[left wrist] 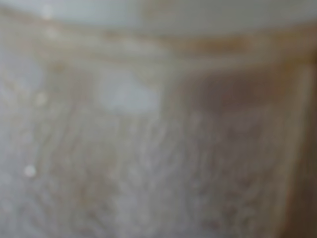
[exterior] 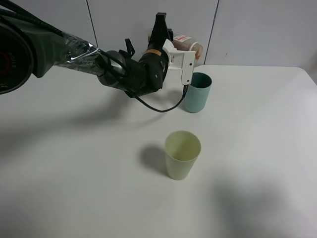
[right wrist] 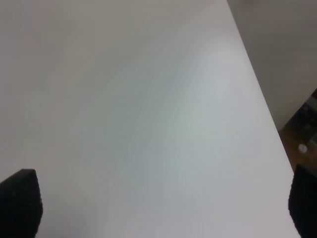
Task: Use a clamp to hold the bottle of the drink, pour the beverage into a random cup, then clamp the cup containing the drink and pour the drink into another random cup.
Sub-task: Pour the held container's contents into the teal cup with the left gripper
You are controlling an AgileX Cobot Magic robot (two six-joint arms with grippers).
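Exterior high, biggest thing first: what do you see?
— The white table (exterior: 257, 148). My left arm (exterior: 74, 49) reaches over it from the left side toward the far edge.

And the cups?
— A pale yellow cup (exterior: 182, 154) stands upright near the middle. A teal cup (exterior: 198, 91) stands well behind it, also upright.

Where's the bottle?
— The bottle (exterior: 187, 45) is off the table, tipped almost onto its side just above the teal cup, and my left end effector (exterior: 163, 37) is clamped around it. My left wrist view is only a brownish blur.

Your other one?
— My right end effector (right wrist: 162, 201) is spread wide, empty, with bare table under it.
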